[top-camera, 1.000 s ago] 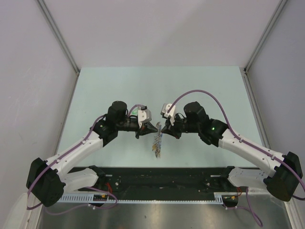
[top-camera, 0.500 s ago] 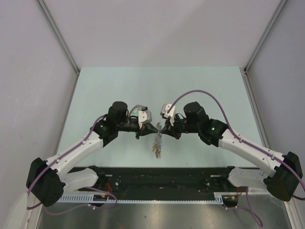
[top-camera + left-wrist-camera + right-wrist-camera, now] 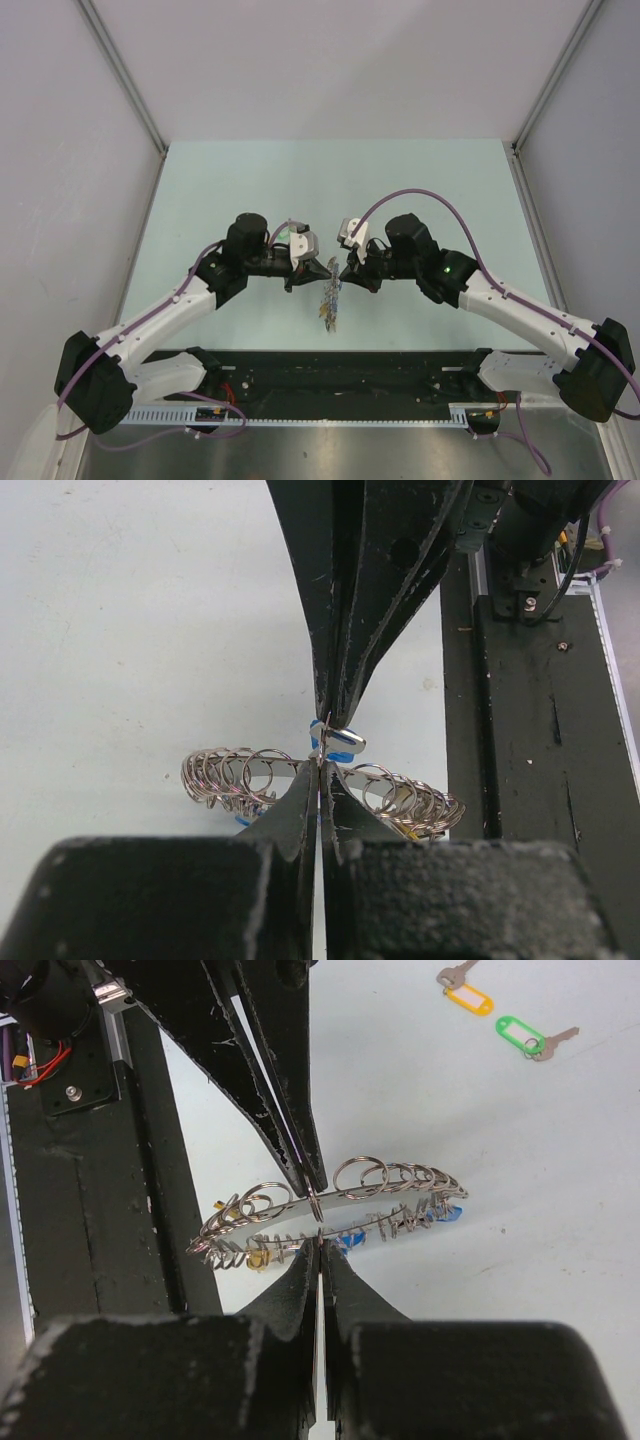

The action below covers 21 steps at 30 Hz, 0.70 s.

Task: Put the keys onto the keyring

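The keyring (image 3: pixel 330 298), a large grey ring fringed with small split rings and tagged keys, hangs between my two grippers above the table. My left gripper (image 3: pixel 320 766) is shut on one of its small split rings. My right gripper (image 3: pixel 318 1244) is shut on the small ring of the blue-tagged key (image 3: pixel 342 744), held right at the keyring (image 3: pixel 400 1185). In the top view the left gripper (image 3: pixel 322 268) and the right gripper (image 3: pixel 341 267) meet tip to tip. The orange-tagged key (image 3: pixel 466 997) and the green-tagged key (image 3: pixel 524 1035) lie flat on the table, apart from the grippers.
A black rail (image 3: pixel 340 370) runs along the near table edge, close below the hanging keyring, and shows in the left wrist view (image 3: pixel 540 740) and the right wrist view (image 3: pixel 70 1180). Grey walls and metal posts (image 3: pixel 120 75) enclose the pale green table (image 3: pixel 250 180).
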### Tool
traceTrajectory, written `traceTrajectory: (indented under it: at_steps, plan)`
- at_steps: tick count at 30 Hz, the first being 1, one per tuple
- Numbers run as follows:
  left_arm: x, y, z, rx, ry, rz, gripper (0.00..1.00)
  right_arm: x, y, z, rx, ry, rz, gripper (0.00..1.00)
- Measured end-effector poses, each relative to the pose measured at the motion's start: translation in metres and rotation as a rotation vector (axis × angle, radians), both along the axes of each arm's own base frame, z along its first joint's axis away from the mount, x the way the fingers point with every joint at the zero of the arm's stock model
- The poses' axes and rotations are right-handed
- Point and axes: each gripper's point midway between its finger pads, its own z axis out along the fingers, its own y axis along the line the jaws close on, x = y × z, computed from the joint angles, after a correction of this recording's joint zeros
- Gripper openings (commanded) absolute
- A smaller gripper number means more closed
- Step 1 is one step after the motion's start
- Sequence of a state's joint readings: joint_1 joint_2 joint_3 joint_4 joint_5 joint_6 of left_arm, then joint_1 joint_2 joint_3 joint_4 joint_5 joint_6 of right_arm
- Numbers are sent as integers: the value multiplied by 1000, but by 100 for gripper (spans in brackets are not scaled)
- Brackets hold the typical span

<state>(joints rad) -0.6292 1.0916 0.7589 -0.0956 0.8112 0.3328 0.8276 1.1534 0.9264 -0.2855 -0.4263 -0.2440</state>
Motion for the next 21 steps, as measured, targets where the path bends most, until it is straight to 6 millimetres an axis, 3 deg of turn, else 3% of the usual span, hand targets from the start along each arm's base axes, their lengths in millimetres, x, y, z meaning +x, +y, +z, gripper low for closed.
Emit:
traceTrajectory:
  at_steps: [21]
  plan:
    - [-2,0,-1,1,4,-7,1,0,1,1,7,-1,-1,0]
